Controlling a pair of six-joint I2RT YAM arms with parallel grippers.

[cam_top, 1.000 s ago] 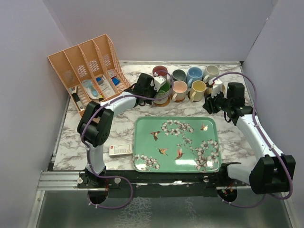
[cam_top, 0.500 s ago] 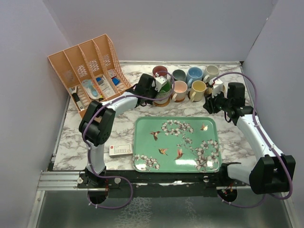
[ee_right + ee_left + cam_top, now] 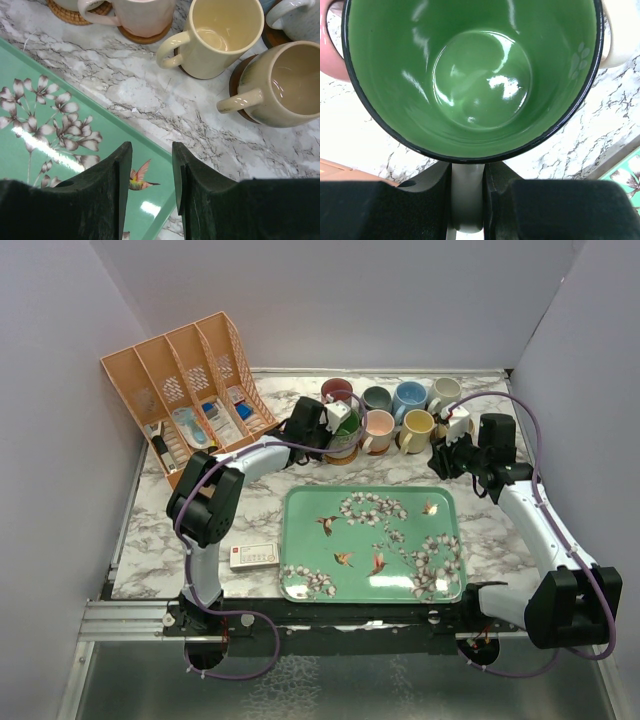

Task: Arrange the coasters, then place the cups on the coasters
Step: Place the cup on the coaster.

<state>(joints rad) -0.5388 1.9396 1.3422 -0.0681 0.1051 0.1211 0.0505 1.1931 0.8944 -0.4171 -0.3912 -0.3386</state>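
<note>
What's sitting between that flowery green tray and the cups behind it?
Nothing: only bare marble tabletop separates tray and cups, clearest in the right wrist view.

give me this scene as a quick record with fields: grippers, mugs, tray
left gripper: shut on the green mug's handle
green mug: over a woven coaster, next to the pink mug; whether it rests there cannot be told
right gripper: open, holding nothing, above the tray's far edge
pink mug, yellow mug, beige mug: each on its own disc
tray: green floral, between the arms
</note>
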